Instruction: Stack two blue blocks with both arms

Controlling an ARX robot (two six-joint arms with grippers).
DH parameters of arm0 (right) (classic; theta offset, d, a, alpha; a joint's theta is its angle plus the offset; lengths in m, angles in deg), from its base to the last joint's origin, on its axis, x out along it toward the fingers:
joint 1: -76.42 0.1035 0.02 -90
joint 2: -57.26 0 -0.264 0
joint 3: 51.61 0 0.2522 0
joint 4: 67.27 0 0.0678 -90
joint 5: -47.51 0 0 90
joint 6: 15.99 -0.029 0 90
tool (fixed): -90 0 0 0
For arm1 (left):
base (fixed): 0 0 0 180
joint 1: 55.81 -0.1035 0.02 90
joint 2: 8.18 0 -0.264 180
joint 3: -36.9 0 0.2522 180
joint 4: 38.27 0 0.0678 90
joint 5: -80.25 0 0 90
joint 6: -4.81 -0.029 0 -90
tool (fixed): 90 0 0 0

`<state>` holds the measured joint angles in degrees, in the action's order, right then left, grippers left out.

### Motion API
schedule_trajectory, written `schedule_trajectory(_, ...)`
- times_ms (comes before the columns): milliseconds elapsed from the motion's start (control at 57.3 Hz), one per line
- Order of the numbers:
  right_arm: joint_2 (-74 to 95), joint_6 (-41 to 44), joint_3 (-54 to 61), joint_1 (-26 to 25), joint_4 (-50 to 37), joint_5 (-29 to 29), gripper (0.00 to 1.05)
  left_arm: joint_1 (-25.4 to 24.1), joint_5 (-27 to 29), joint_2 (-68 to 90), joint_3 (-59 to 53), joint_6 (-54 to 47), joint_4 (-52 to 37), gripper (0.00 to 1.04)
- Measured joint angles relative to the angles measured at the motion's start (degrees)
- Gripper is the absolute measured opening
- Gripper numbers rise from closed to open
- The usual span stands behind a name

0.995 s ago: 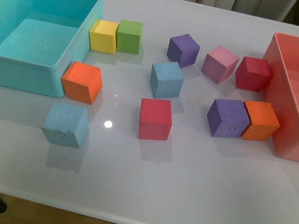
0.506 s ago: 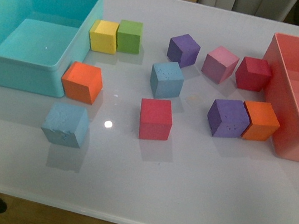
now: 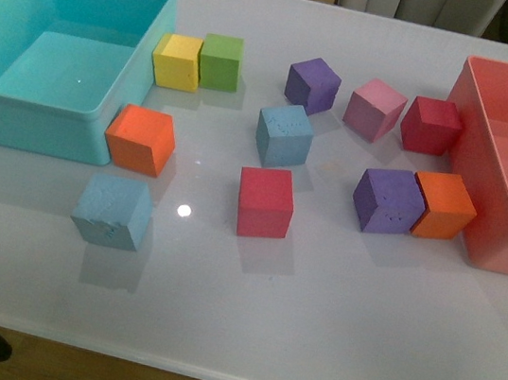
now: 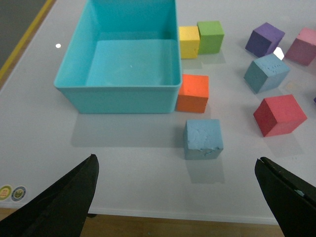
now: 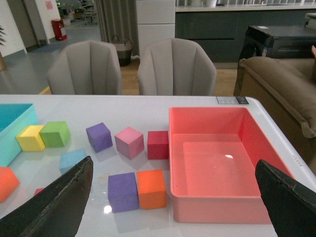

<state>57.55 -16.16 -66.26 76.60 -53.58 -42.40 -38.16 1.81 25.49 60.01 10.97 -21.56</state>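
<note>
Two light blue blocks lie apart on the white table. One blue block [image 3: 283,135] sits near the middle, the other blue block [image 3: 113,211] at the front left, just in front of the teal bin. Neither arm shows in the front view. My left gripper [image 4: 175,160] is open and hangs above the table's front edge, with the near blue block [image 4: 203,138] just ahead of it and the middle one [image 4: 265,73] farther off. My right gripper [image 5: 173,163] is open and empty, held high over the right side; only the middle blue block [image 5: 73,160] shows there.
A teal bin [image 3: 55,113] stands at the left and a pink bin [image 3: 474,252] at the right. Other cubes are scattered between: orange [image 3: 140,140], yellow [image 3: 177,61], green [image 3: 221,61], red [image 3: 265,201], purple [image 3: 387,200], pink [image 3: 375,110]. Chairs [image 5: 175,66] stand beyond the table.
</note>
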Motion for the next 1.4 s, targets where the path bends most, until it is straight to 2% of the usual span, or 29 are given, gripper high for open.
schedule_trajectory(210,0.00,0.00,0.00,0.00,0.00,0.02,0.96,9.64,2.60,25.83,3.34,3.67,-17.90,0.96)
schedule_trajectory(419,0.00,0.00,0.00,0.00,0.00,0.02,0.96,13.03,2.54,48.19,8.92,5.79,-27.80,0.96)
schedule_trajectory(803,0.00,0.00,0.00,0.00,0.00,0.02,0.96,12.96,2.36,68.24,16.87,5.99,-31.58,0.96)
schedule_trajectory(1153,0.00,0.00,0.00,0.00,0.00,0.02,0.96,7.45,1.86,78.77,24.26,3.65,-30.84,0.96)
schedule_trajectory(1397,0.00,0.00,0.00,0.00,0.00,0.02,0.96,5.51,-0.20,83.17,29.38,3.34,-29.44,0.96)
